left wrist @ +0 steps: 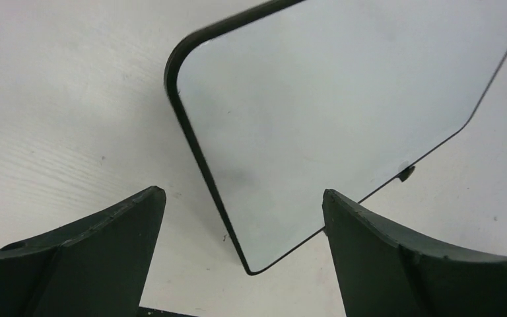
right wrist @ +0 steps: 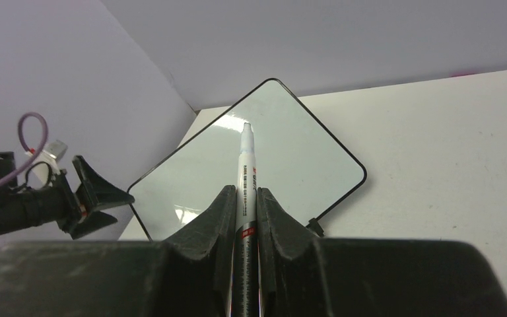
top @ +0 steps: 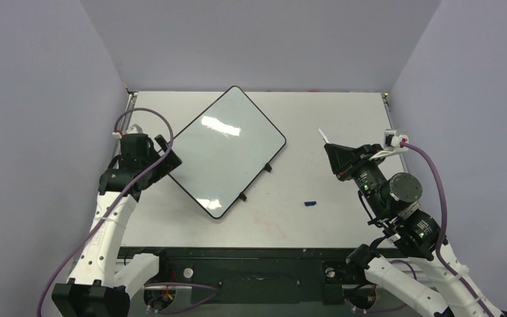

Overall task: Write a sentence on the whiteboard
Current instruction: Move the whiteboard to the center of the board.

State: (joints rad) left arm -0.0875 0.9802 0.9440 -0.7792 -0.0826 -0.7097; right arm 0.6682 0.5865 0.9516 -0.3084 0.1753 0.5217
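The whiteboard [top: 228, 150] lies turned like a diamond on the table, glossy white with a thin black rim; its face is blank, no sentence shows. It also shows in the left wrist view [left wrist: 330, 112] and the right wrist view [right wrist: 284, 158]. My left gripper [top: 170, 153] is open and empty at the board's left edge; its fingers [left wrist: 105, 257] hover above the board's left corner. My right gripper [top: 335, 158] is shut on a white marker [right wrist: 246, 172], uncapped tip pointing toward the board, held to the right of the board and apart from it.
A small blue marker cap [top: 311, 203] lies on the matte white table [top: 330, 112] right of the board. The board's black feet [top: 267, 168] stick out on its right edge. Grey walls enclose the table on three sides.
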